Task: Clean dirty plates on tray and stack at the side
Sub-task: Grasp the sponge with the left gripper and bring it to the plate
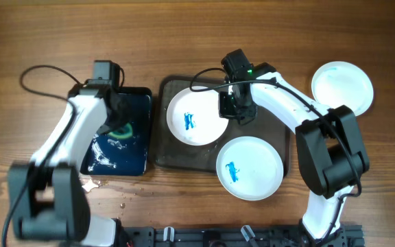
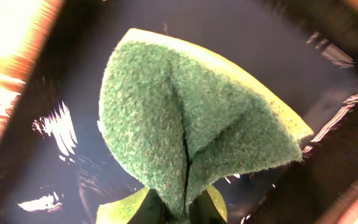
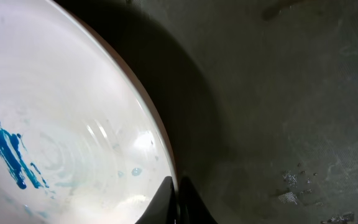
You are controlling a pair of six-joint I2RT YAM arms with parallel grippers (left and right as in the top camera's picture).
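1. My left pincer (image 2: 185,210) is clamped tight on the sponge (image 2: 191,124). The pinch folds it along a crease, with the green scouring face outward.
2. The sponge hangs over the black tray (image 1: 125,154), whose surface glints wet. I judge it is there to soak before scrubbing.
3. My right pincer (image 3: 174,202) is closed down to a sliver on the right rim of the first plate (image 1: 194,116), one finger on each side of the edge.
4. That plate lies at the left end of the tray (image 1: 177,156), with a blue smear (image 3: 11,155) at its centre. I take the rim grip as a brace, so the plate will not skate when the sponge bears down.
5. The dark shadow under the rim hints that this edge is raised, but I cannot tell for sure.
6. The second plate (image 1: 249,167), also smeared, sits at the tray's front right corner and overhangs onto the worktop (image 1: 46,41).
7. The clean plate (image 1: 342,86) rests on the worktop, well to the right of the tray. I judge it to be the start of the stack, which leaves two plates to wash.
8. The next move needs the sponge carried across to the smear without knocking my right arm.
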